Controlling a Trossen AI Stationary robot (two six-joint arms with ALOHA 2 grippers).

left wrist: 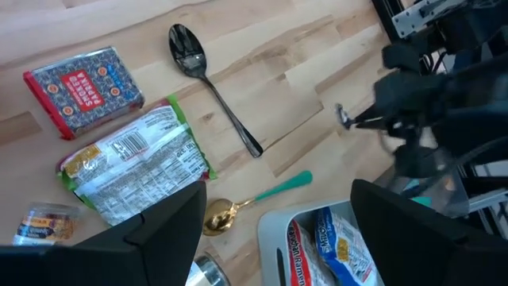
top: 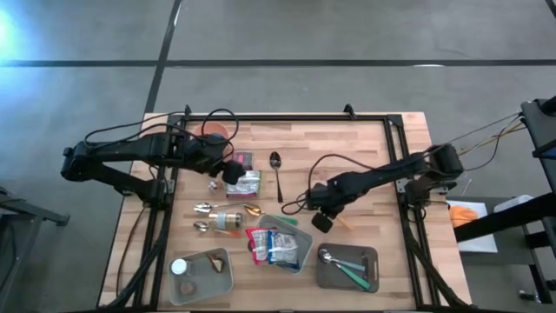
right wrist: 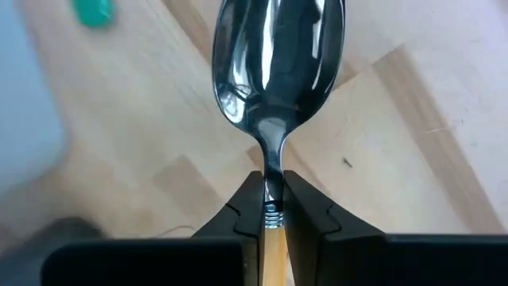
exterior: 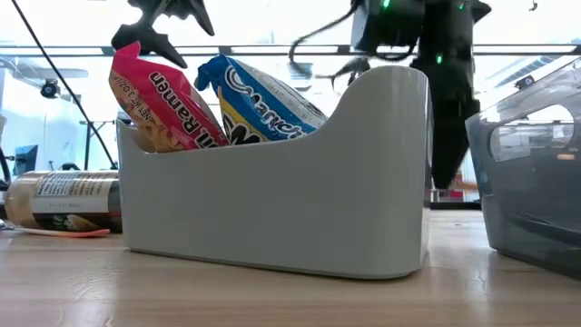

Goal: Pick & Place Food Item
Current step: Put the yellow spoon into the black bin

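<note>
Your right gripper (right wrist: 274,208) has its fingers (right wrist: 304,208) clamped on the neck of a spoon (right wrist: 274,67), right where the metal meets a wooden handle; the shiny bowl sticks out just past the fingertips, over bare desk (right wrist: 397,159). In the high view that gripper (top: 320,217) sits right of centre, with the wooden handle poking out behind it.

Your left gripper (left wrist: 274,226) has fingers (left wrist: 159,234) wide apart, nothing between them. Below the gap: a gold spoon with a green handle (left wrist: 258,199) and the rim of a grey bin (left wrist: 274,230) holding ramen packets (left wrist: 337,246). Just past the left finger lies a green-edged food packet (left wrist: 131,163), flat on the desk. Beyond it, a red-bordered box (left wrist: 83,87) and a black spoon (left wrist: 210,83), apart from each other. Farthest off, the other arm shows dark and blurred.

High view: left gripper (top: 230,169) hangs well above the food packet (top: 246,183). Low view: pink packet (exterior: 163,104) and blue packet (exterior: 263,104) stand tilted in the bin (exterior: 272,200); a jar (exterior: 59,200) lies on its side behind it.
</note>
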